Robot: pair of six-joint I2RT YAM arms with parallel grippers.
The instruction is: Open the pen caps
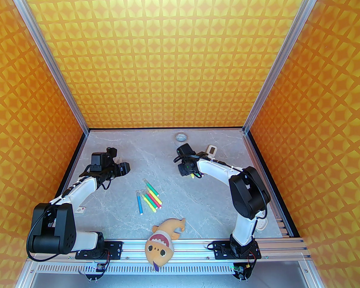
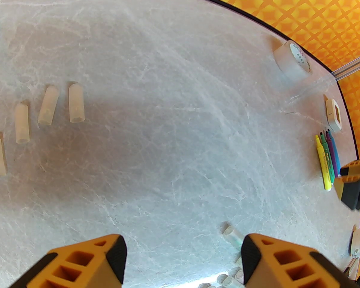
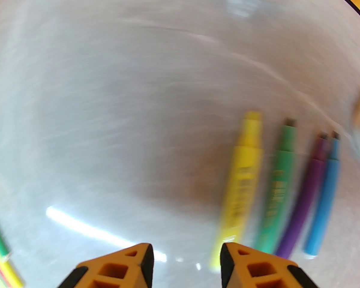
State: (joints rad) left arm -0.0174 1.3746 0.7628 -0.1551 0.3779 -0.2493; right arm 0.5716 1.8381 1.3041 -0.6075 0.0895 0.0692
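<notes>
Several loose whitish pen caps (image 2: 76, 102) lie in a row on the marble table, ahead and to the left of my left gripper (image 2: 183, 259). That gripper is open with nothing between its fingers. Capped marker ends (image 2: 232, 234) show just beside its right finger. My right gripper (image 3: 186, 259) is open and empty, hovering low over the table. To its right lie uncapped markers: yellow (image 3: 240, 184), green (image 3: 277, 184), purple (image 3: 306, 196) and blue (image 3: 325, 193). A bunch of capped coloured markers (image 1: 150, 196) lies mid-table between the arms. The right wrist view is motion-blurred.
A tape roll (image 1: 181, 136) and a small white device (image 1: 211, 149) sit near the back edge. An orange plush fish (image 1: 163, 238) lies over the front rail. Another small white object (image 1: 261, 224) rests by the right arm's base.
</notes>
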